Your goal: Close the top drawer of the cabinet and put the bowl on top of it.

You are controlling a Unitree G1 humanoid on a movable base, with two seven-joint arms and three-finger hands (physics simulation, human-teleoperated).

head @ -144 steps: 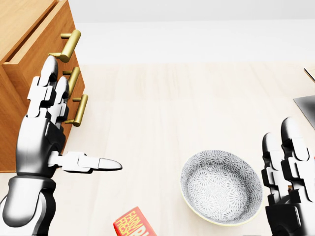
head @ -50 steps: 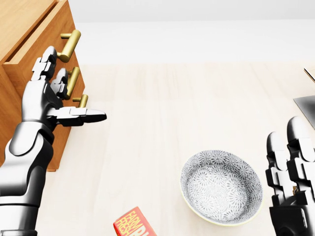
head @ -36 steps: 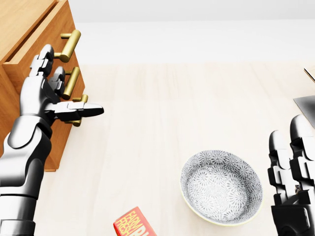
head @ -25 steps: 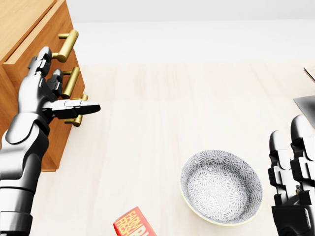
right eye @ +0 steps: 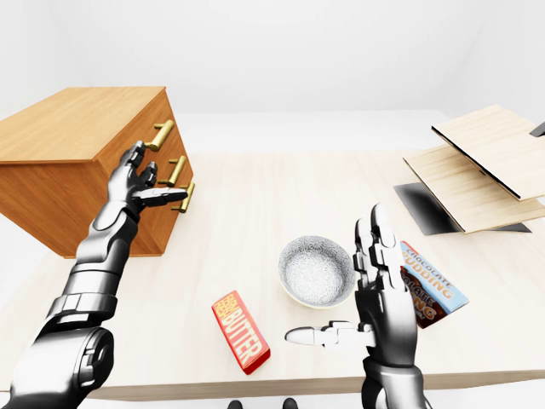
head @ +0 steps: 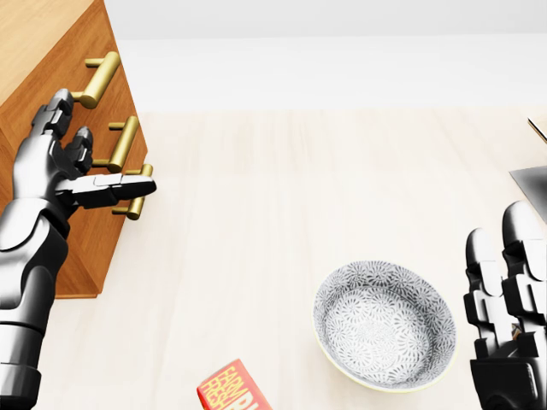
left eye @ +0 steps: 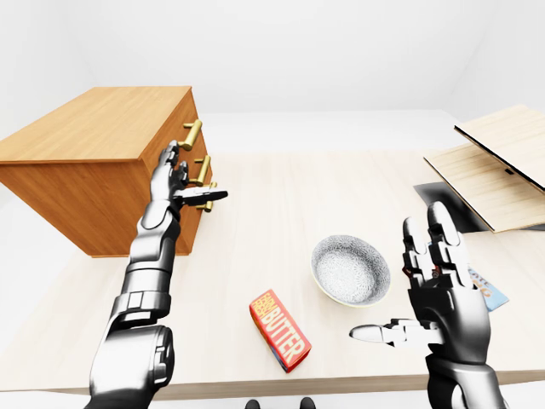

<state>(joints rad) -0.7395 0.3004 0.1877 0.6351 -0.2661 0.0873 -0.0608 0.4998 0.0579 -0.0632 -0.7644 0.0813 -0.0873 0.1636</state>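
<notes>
Wooden cabinet fills the left of the head view, and the left hand lies spread against its drawer fronts, fingers straight, gripping nothing; the top drawer looks flush or nearly so from here. Rightward across the table sits the bowl, upright and well apart from the cabinet. Just beside it, further right, the right hand stands unclenched and holds nothing, fingers up and thumb pointing left. That hand is much the nearer, so I judge the lift falls to it — bowl to its left, cabinet top farther left again.
</notes>
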